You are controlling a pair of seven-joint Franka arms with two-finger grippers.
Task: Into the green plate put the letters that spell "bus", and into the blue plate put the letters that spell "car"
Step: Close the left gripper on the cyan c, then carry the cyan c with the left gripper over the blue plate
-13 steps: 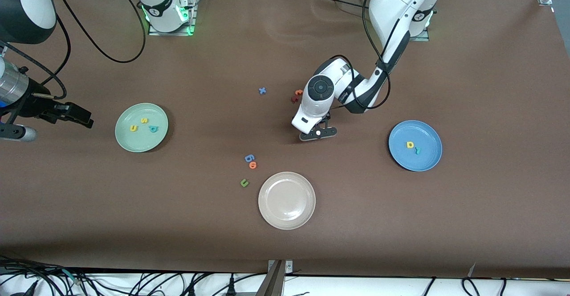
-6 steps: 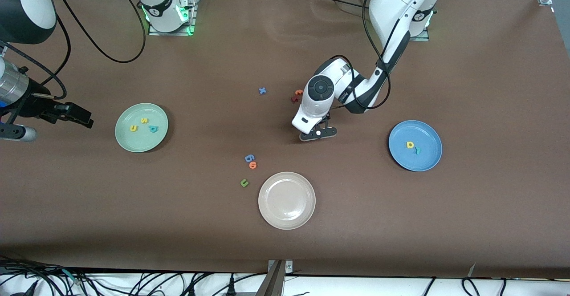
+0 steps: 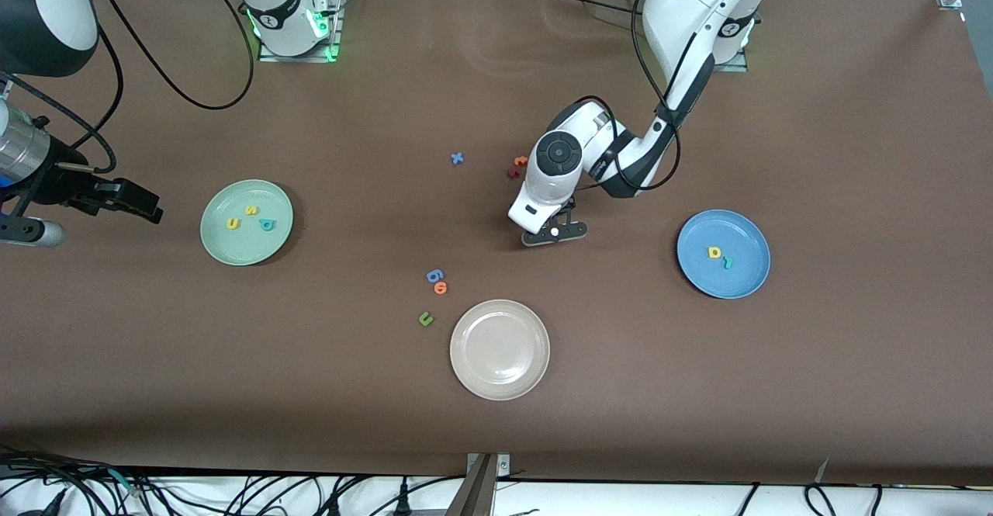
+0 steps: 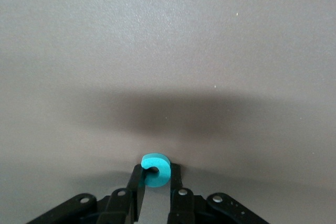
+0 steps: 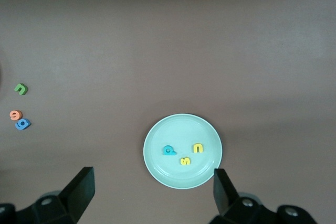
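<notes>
left gripper (image 3: pixel 552 235) low at mid-table, between the cream-white plate (image 3: pixel 499 349) and the pair of orange and dark red letters (image 3: pixel 517 166). in the left wrist view its fingers (image 4: pixel 137 182) are clenched on the teal "c" (image 4: pixel 156 169), pinched between the tips, the letter right at the brown table (image 3: pixel 814 376) surface; whether it touches the table cannot be told.

right gripper (image 3: pixel 128 199) waits over the right arm's end of the table, beside the green plate (image 3: pixel 225 248), fingers (image 5: pixel 81 190) spread wide, nothing between them.

green plate holds all three of its letters: yellow "u" (image 3: pixel 232 223), yellow "s" (image 3: pixel 250 209), teal "b" (image 3: pixel 268 225), lying apart from one another near the middle. the right wrist view shows the same three inside the rim.

blue plate (image 3: pixel 749 283) toward the left arm's end of the table. in it the yellow "a" (image 3: pixel 714 252) and teal "r" (image 3: pixel 728 261), just beside each other.

loose on the table: blue "x" (image 3: pixel 457 158), farther from the front camera than the rest; blue "g" (image 3: pixel 434 275) and an orange letter (image 3: pixel 441 289) touching or nearly so; olive-green "u" (image 3: pixel 425 318) nearer the camera, just beside the cream-white plate's rim.
</notes>
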